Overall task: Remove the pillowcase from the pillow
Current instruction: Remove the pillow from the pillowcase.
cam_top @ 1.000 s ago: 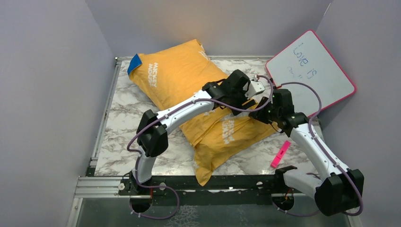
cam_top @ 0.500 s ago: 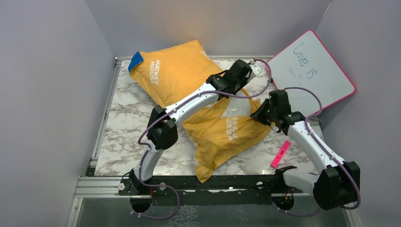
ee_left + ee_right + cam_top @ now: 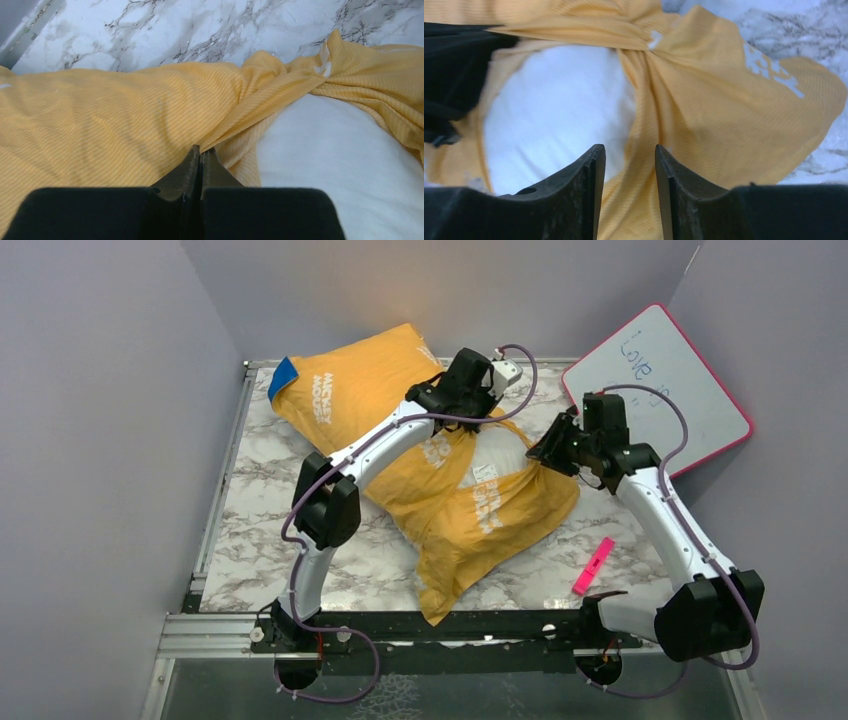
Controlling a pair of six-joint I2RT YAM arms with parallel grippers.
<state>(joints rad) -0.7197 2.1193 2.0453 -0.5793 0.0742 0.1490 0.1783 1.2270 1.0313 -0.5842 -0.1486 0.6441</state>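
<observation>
The left gripper (image 3: 201, 154) pinches the pillowcase (image 3: 365, 390), lying from the far-left corner to mid-bench; right gripper (image 3: 629, 165), jaws part-open, hovers over the bared pillow (image 3: 559, 110). Unpinned, the pillow may drag along.

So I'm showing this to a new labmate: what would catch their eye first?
The big orange-yellow pillowcase sprawled diagonally across the marble table, far left to near centre. At its right end the white pillow bulges through the opening, the left gripper pinching the fabric and the right gripper open close by. A pink-edged whiteboard leans at the far right.
</observation>
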